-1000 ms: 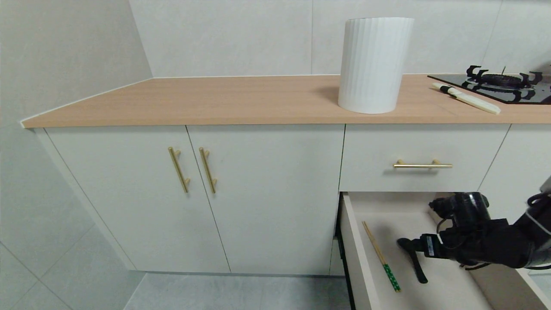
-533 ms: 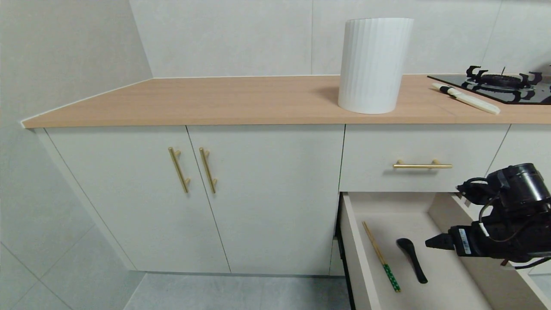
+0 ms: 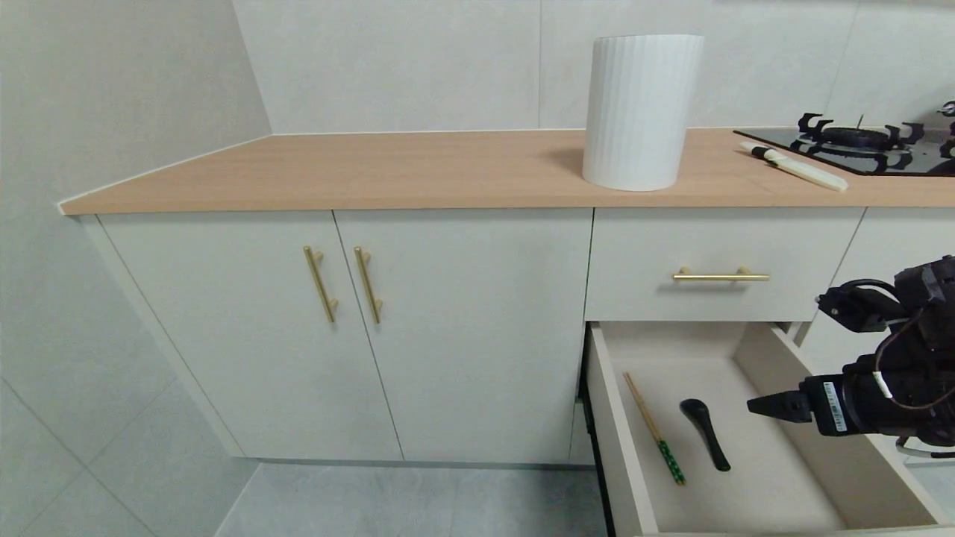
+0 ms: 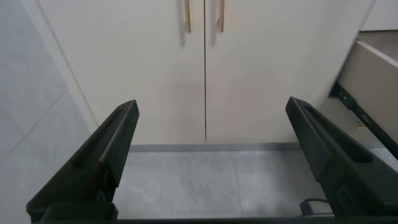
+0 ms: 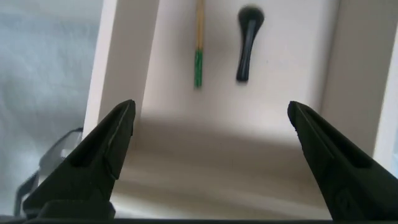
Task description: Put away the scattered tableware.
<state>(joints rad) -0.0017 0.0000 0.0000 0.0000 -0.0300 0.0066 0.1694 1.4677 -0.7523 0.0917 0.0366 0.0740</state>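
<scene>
Head view: the open drawer (image 3: 606,418) sits toward 4 o'clock, and on its floor the chopsticks (image 3: 655,440) lie just at 9 o'clock of the black spoon (image 3: 705,434), side by side but apart. The right gripper (image 3: 768,406) hangs over the drawer's far side, at 3 o'clock of the spoon and clear of it. In the right wrist view, the right gripper (image 5: 209,111) has its jaws spread wide with nothing between them. The left gripper (image 4: 211,107) is just as wide and empty, facing the cupboard doors (image 4: 205,68) low by the floor. One cream utensil (image 3: 794,165) remains on the counter (image 3: 373,171) toward 2 o'clock, close beside the hob (image 3: 850,142). The likely trouble lies in fetching it. An arm rising from the drawer could catch the side wall or the upper drawer's handle (image 3: 720,277). The utensil looks slim and flat, so a shallow pinch may skid it toward the hob or off the counter's edge. A careless drop afterwards could knock the pieces already stowed.
</scene>
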